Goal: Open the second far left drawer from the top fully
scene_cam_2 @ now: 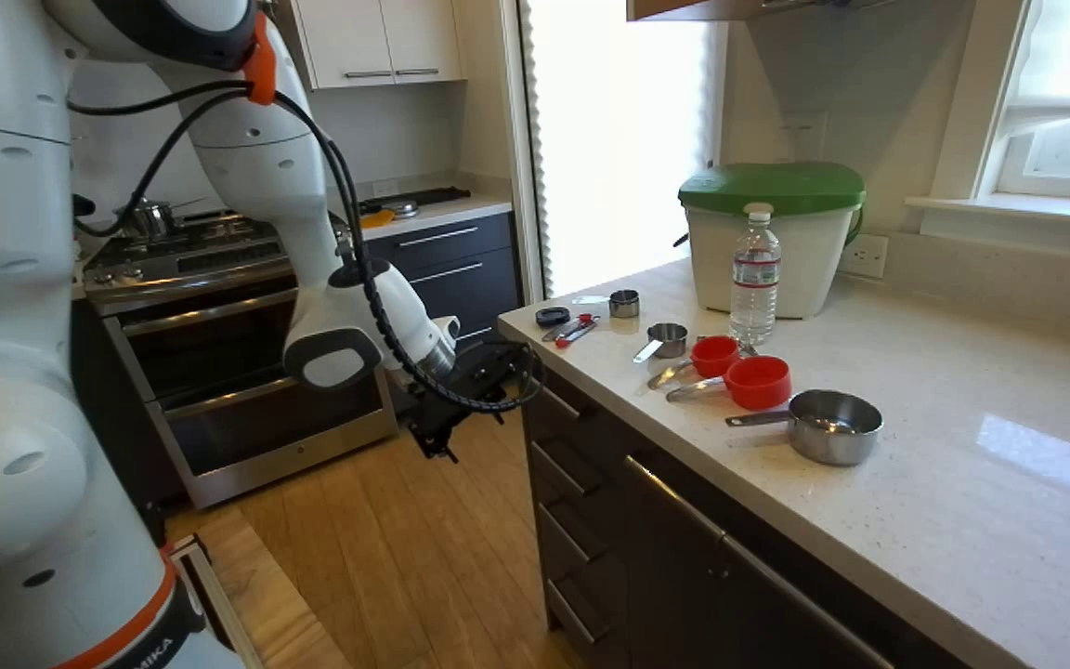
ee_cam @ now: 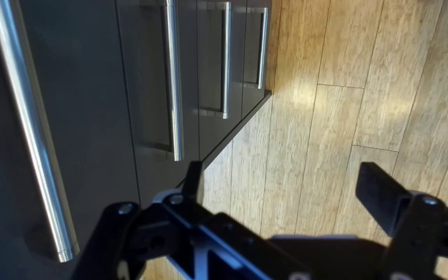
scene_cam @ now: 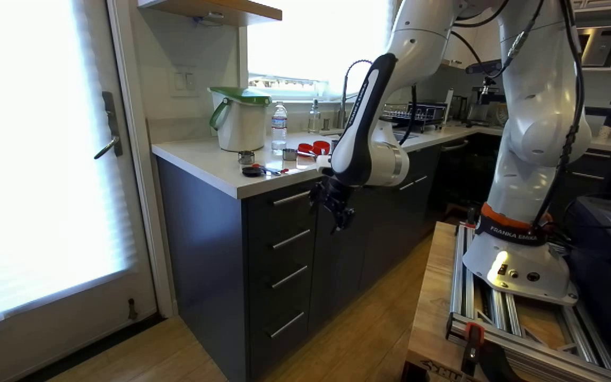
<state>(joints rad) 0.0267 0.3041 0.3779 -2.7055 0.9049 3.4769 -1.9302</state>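
Note:
Second from the top in the corner stack is the dark drawer, its front flush with the others. Its silver bar handle shows in both exterior views and, in the wrist view, as the handle second from the left. My gripper is spread wide, with only floor seen between its fingers. In an exterior view the gripper hangs in front of the stack's right edge, pointing down. From another angle the gripper stands out over the floor, apart from the handles.
The second drawer's handle lies nearest the left finger in the wrist view. Above is the white countertop, bearing metal and red measuring cups, a water bottle and a green-lidded bin. A cabinet door adjoins the stack.

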